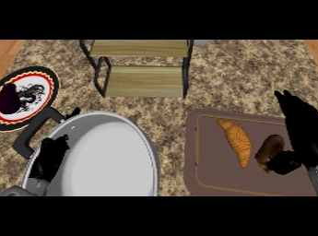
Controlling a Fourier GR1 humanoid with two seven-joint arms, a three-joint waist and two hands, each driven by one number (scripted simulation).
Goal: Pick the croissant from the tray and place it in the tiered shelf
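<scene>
The tiered shelf [142, 67] stood at upper centre, a plate [21, 98] at left, a pan [100, 156] lower left, and the croissant [237, 141] lay on the tray [209, 177] at lower right.

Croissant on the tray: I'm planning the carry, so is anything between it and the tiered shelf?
Nothing visible. Only bare counter lies between the croissant on the tray and the tiered shelf. The pan sits off to the left.

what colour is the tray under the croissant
Brown tray, with a thin lighter line inside its rim; head view.
</scene>
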